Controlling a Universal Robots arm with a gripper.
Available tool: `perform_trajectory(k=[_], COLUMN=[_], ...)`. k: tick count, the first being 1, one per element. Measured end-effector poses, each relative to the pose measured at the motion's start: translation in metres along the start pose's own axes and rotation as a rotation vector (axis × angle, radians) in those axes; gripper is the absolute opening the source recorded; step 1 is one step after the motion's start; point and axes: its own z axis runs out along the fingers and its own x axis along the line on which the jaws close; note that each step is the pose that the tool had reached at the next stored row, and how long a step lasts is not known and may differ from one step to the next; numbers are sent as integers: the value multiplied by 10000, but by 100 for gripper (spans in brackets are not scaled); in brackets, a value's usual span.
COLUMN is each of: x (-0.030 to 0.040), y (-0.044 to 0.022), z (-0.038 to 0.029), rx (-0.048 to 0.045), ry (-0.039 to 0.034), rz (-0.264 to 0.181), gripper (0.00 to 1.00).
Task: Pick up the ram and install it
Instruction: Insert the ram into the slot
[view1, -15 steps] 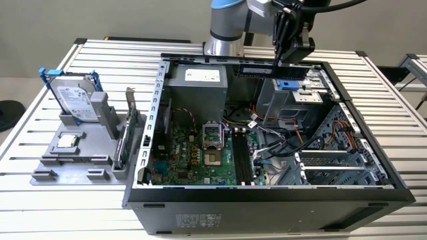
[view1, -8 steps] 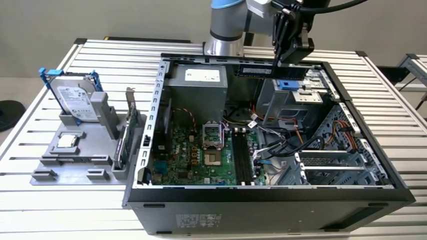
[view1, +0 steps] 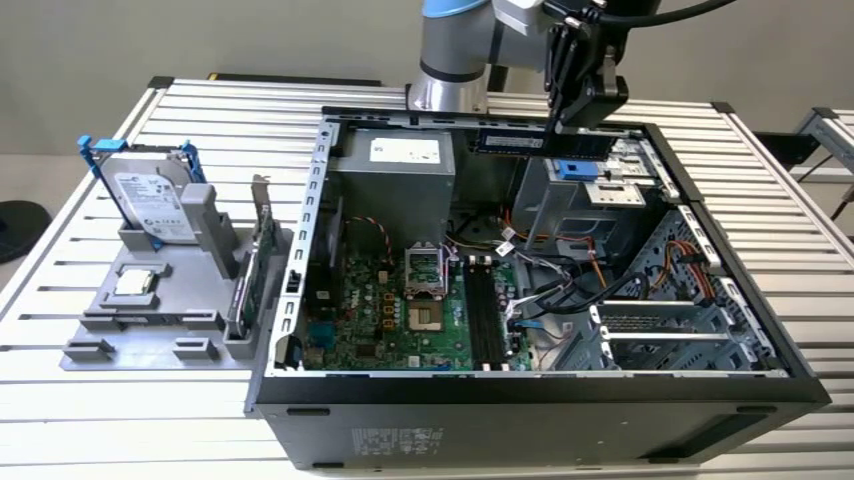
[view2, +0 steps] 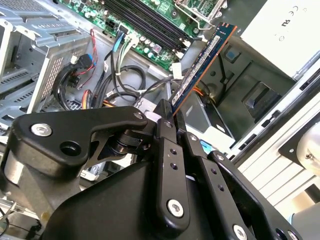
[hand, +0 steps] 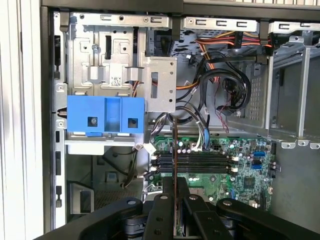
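Now black gripper (view1: 577, 122) clamped on thin blue-green ram stick (view1: 531, 142), held high above far edge of open black computer case (view1: 534, 420). Stick's long axis seems crosswise to black memory slots (view1: 487, 322), well below.

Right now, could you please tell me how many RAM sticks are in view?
2: one, shut in the gripper's jaws, hangs over the open computer case; the other sits in the grey holder tray left of the case. The motherboard's memory slots look empty; others may be hidden.
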Motion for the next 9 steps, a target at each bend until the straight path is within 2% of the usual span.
perform_trajectory(k=[4, 9], x=[0, 0], y=[0, 0], z=[0, 0], rx=[1, 32], ry=[-2, 2], rz=[31, 671], gripper=[0, 0])
